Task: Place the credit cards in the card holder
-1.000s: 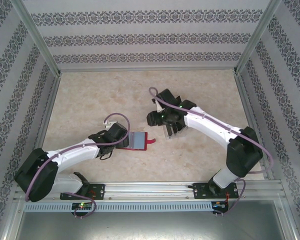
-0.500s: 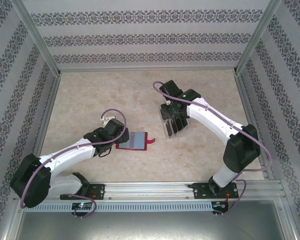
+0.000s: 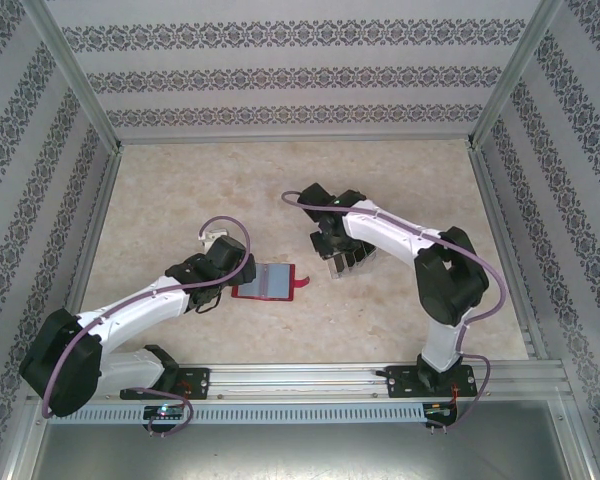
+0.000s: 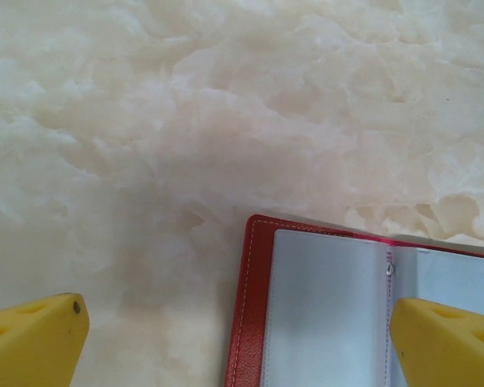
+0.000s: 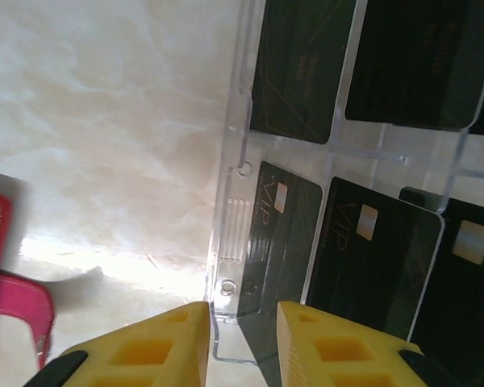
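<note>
The card holder (image 3: 272, 281), a red wallet, lies open on the table with its greyish inside up. My left gripper (image 3: 240, 284) hovers at its left edge. In the left wrist view the gripper (image 4: 238, 316) is wide open over the wallet's (image 4: 331, 314) red border. Several black credit cards (image 5: 289, 234) stand in a clear plastic rack (image 5: 230, 214). My right gripper (image 5: 244, 339) is open a narrow way, its fingers on either side of the rack's near left corner and the leftmost card's lower edge. From above, the right gripper (image 3: 327, 246) is at the rack's (image 3: 348, 258) left end.
The wallet's pink snap tab (image 3: 301, 284) points towards the rack, a short gap between them. Metal frame posts and patterned walls close in the table on three sides. A rail (image 3: 300, 380) runs along the near edge by the arm bases.
The right wrist has swung from behind the rack round to its left end and come down close to the cards. The left gripper moved only a little beside the wallet, then held still.
</note>
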Available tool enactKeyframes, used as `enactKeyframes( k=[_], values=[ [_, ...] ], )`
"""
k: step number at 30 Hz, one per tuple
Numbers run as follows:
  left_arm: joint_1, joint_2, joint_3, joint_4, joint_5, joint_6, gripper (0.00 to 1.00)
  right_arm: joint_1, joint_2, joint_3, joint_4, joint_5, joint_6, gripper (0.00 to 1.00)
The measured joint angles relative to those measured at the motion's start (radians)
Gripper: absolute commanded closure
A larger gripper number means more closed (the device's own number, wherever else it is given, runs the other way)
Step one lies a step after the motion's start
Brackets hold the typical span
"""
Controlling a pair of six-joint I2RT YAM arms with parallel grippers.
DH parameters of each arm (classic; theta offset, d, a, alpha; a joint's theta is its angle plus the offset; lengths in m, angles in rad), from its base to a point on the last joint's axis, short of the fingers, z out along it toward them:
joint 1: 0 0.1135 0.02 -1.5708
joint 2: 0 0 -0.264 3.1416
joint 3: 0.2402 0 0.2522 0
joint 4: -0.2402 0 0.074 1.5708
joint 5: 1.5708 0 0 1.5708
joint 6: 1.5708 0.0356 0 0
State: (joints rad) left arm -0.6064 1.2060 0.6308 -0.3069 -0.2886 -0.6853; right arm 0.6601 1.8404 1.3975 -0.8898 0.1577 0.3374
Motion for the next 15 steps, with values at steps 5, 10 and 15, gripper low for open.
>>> enactKeyframes(
  k=[5, 10, 15],
  values=[
    [0.000, 0.000, 0.000, 0.000, 0.000, 0.000, 0.03, 0.011, 0.027, 0.000, -0.018, 0.048, 0.004, 0.72],
    [0.000, 0.000, 0.000, 0.000, 0.000, 0.000, 0.03, 0.017, 0.032, 0.000, -0.026, 0.082, 0.005, 0.72],
    [0.000, 0.000, 0.000, 0.000, 0.001, 0.000, 0.04, 0.019, 0.032, 0.000, -0.027, 0.100, 0.007, 0.72]
  ],
)
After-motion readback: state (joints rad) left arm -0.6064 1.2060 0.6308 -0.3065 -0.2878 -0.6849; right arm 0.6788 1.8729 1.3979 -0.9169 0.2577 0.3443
